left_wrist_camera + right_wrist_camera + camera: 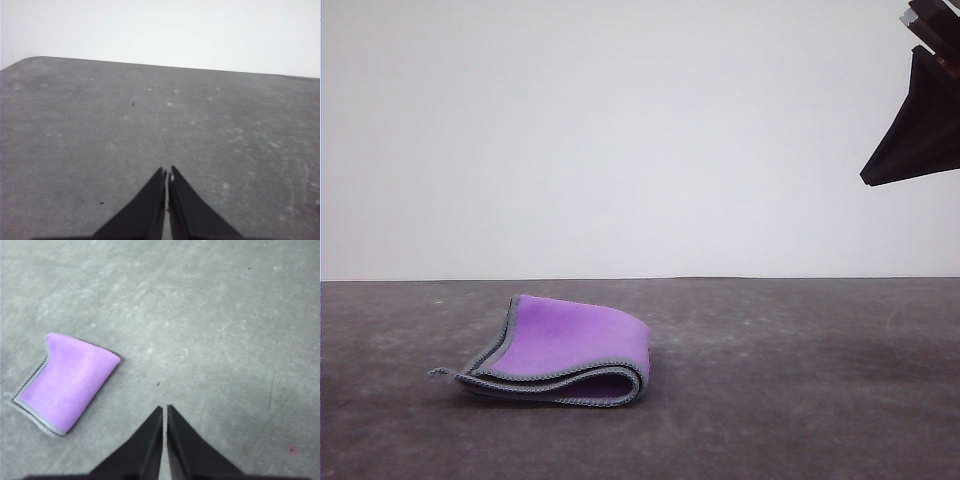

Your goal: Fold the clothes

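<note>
The cloth (565,352) lies on the table (800,400), near the front and a bit to the left of the middle. It is folded over, with its purple side facing up and out. The fold makes a soft round bend on the right end. On the left end the layers sit one on top of the other, and their grey stitched edges show along the front. A little grey corner sticks out at the far left, flat on the table. Nothing is touching the cloth.

In the right wrist view, the cloth (67,385) again shows purple with grey edging, lying flat on the grey table (225,330). The right gripper (164,410) is above the table and well apart from the cloth. Its two dark fingers are pressed almost together, with just a thin line between the tips. It holds nothing.

In the left wrist view, the left gripper (167,172) hangs over bare table (100,125). Its fingers are also closed up, with just a thin slit between them, and it holds nothing.

Farther back, high in the top right corner of the front view, a dark part of the right arm (920,120) hangs in the air. Behind the table is a plain white wall (620,130).
</note>
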Tool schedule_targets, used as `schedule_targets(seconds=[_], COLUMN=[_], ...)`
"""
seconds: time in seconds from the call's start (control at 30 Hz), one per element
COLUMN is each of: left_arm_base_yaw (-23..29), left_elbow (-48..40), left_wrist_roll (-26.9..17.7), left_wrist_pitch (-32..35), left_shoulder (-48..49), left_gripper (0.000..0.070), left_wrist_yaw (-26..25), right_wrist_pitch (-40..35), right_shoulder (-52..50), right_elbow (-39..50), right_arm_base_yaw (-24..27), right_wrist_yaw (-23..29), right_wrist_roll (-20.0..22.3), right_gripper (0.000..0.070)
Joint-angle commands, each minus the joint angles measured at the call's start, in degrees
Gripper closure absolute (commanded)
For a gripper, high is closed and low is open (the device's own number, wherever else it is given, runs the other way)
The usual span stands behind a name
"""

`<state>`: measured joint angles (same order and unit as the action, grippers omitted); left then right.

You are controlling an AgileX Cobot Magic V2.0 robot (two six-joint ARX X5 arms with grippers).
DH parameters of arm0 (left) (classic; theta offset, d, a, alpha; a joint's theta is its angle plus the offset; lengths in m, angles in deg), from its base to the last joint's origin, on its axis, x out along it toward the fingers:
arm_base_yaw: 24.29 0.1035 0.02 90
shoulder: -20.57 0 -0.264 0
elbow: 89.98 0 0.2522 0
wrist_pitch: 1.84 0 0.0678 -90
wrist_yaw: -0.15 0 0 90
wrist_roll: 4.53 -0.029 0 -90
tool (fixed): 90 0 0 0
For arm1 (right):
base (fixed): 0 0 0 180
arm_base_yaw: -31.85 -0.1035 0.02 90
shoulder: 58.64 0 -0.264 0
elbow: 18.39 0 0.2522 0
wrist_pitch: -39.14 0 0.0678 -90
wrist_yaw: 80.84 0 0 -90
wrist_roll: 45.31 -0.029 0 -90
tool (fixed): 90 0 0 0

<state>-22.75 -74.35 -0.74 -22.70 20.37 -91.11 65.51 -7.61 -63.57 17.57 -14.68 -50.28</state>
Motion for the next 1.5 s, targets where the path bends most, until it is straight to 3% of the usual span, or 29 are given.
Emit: schedule_targets(seconds=[0.0,0.4,0.47,0.7,0.83,1.27,1.47], left_arm_base_yaw=[-0.1,-0.1,-0.1,-0.1,-0.1,-0.1,-0.1], left_elbow=[-1.1,-1.1,-1.1,-1.1,-1.1,-1.1,-1.1], left_wrist_roll=[-0.7,-0.7,-0.7,-0.7,-0.7,-0.7,-0.7], left_wrist_pitch=[0.7,0.7,0.7,0.7,0.7,0.7,0.7], left_shoulder=[0.0,0.0,0.0,0.0,0.0,0.0,0.0], left_gripper=[0.07,0.07,0.07,0.07,0.07,0.07,0.07], left_wrist_yaw=[0.2,0.2,0.2,0.2,0.2,0.2,0.2], right_wrist_pitch=[-0.6,-0.4,-0.4,1.1,0.9,-0.2,-3.6], right_shoulder=[0.2,-1.2,-3.0,-14.2,-22.9,-48.7,-50.8], right_elbow=[-0.5,-0.5,-0.5,3.7,9.9,28.5,30.7], right_arm_base_yaw=[-0.2,-0.1,0.3,3.3,6.4,12.4,13.4], right_wrist_yaw=[-0.1,0.3,2.1,17.2,22.2,27.1,27.4], right_wrist_roll=[-0.4,0.4,5.2,5.3,5.4,5.0,5.0], right_gripper=[0.0688,0.0688,0.0688,0.0688,0.0688,0.0688,0.0688])
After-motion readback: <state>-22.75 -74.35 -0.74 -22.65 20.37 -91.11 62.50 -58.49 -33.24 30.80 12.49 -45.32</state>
